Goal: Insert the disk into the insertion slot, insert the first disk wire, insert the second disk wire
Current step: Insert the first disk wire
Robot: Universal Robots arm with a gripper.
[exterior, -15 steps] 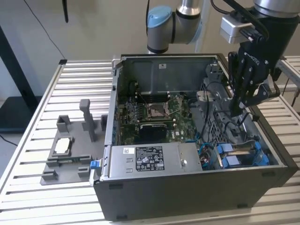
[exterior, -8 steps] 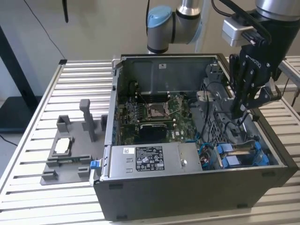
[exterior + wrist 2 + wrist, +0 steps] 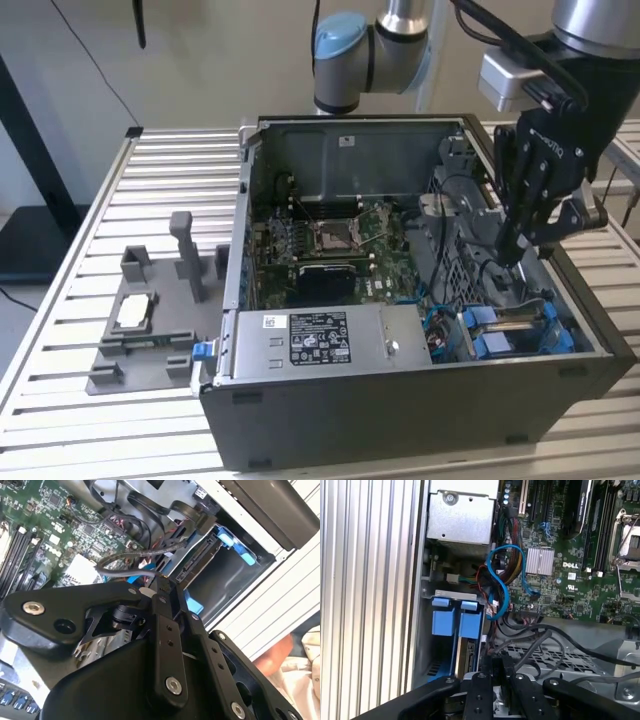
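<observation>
The disk (image 3: pixel 512 322), silver-grey with blue plastic frame pieces, sits inside the insertion slot (image 3: pixel 556 300) at the case's corner on the exterior view's right. In the first wrist view its blue tabs and edge, the disk (image 3: pixel 468 652), lie in the slot (image 3: pixel 426 630). The second wrist view shows the disk's connector edge (image 3: pixel 199 560) in the dark slot (image 3: pixel 227 582). My black gripper (image 3: pixel 512 252) hangs inside the case just behind the disk. Its fingers (image 3: pixel 161 596) are shut on the connector end of a black disk wire (image 3: pixel 125 559), close to the disk's connector edge. In the first wrist view the gripper (image 3: pixel 499 664) stands beside the disk.
The open case holds a green motherboard (image 3: pixel 340 240), a silver labelled power-supply box (image 3: pixel 320 340) and a bundle of cables with a blue one (image 3: pixel 505 575). A grey fixture (image 3: pixel 150 330) with a small silver chip (image 3: pixel 133 312) lies on the slatted table. A person's hand (image 3: pixel 277 655) is near the case.
</observation>
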